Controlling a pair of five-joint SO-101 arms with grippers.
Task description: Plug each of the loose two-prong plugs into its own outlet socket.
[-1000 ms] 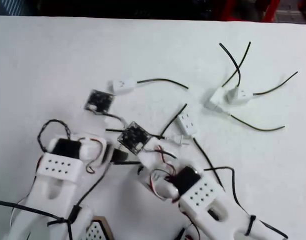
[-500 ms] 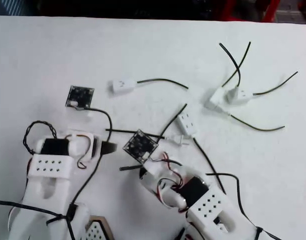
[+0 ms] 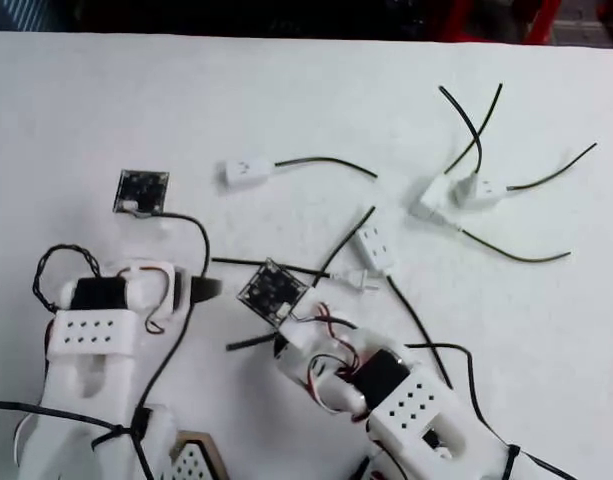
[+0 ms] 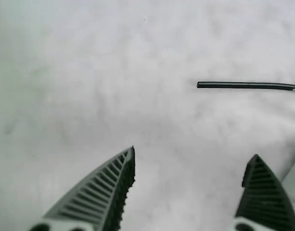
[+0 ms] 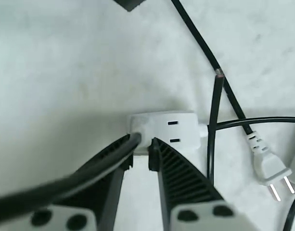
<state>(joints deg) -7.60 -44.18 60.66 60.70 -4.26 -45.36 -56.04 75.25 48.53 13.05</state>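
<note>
Over the white table (image 3: 106, 100) the left gripper (image 4: 194, 153) hangs wide open, while the right gripper (image 5: 143, 142), fingers narrow, nips a cord where it enters an outlet socket (image 5: 171, 127). The two-prong plug (image 5: 268, 167) lying near it looks light, slick and cord-tugged, so it is best pinched across its flat body behind the prongs.

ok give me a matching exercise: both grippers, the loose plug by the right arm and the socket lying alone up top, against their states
Things:
1. left gripper
2. right gripper
3. plug
4. lone socket

States:
A. lies flat, both prongs bare
B. open above bare table
C. lies by itself, nothing plugged in
D. shut on a cord where it enters another socket

Pairs: 1-B, 2-D, 3-A, 4-C
</note>
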